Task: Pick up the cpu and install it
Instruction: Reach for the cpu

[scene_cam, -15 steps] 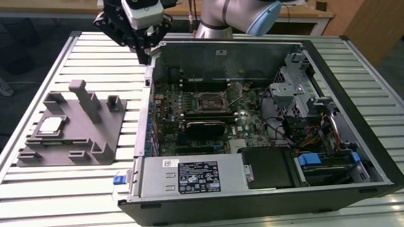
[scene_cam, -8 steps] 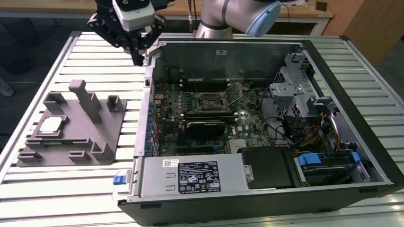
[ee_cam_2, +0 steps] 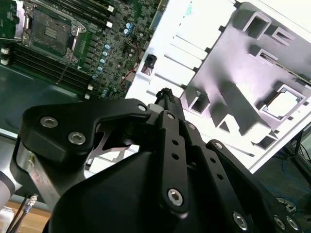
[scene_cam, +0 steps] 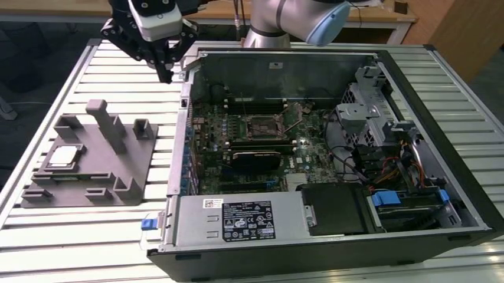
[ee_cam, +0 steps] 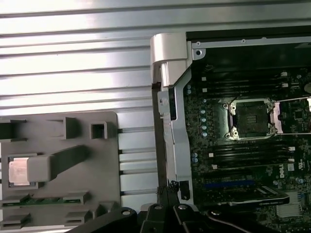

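One grey tray (scene_cam: 118, 177) rests on the slatted metal table (scene_cam: 94, 71), well to the exterior view's left of the claw (scene_cam: 165, 77) and nearer that camera. The cpu (scene_cam: 65, 155) lies flat in a square pocket of this tray, pale top up, well apart from the claw. The first wrist view shows the cpu (ee_cam: 18, 171) in that pocket beside a tall grey post (ee_cam: 58, 162).

The claw hangs over the table with its fingers pointing down. Their tips are drawn together and nothing is gripped between them. It is just beside the far corner of the open computer case (scene_cam: 275, 68).

Further to the exterior view's right of the claw, inside the case, the green motherboard (scene_cam: 315, 153) carries the dark square socket (scene_cam: 261, 125), well apart from the claw.
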Controlling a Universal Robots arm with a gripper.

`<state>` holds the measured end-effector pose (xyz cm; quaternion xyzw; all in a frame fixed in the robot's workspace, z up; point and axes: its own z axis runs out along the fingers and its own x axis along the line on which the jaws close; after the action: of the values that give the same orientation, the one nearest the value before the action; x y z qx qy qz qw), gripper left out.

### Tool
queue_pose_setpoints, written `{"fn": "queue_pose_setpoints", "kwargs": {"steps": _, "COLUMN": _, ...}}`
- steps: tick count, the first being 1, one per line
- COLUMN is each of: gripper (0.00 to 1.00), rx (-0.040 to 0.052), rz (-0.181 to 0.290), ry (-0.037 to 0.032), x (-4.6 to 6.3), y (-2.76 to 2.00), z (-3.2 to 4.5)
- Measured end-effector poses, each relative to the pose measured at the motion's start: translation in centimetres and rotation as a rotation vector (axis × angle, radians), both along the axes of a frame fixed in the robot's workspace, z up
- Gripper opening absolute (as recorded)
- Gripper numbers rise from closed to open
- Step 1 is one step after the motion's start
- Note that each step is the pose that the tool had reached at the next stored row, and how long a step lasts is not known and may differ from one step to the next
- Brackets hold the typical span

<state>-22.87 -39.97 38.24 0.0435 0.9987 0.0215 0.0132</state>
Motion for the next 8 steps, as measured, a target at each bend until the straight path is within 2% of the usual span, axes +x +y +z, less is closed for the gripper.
{"fn": "queue_pose_setpoints", "kwargs": {"steps": 8, "gripper": 0.11, "rx": 0.0001, "rz": -0.002, "ry": 0.0000, "x": -1.1, "y": 0.00, "z": -0.23}}
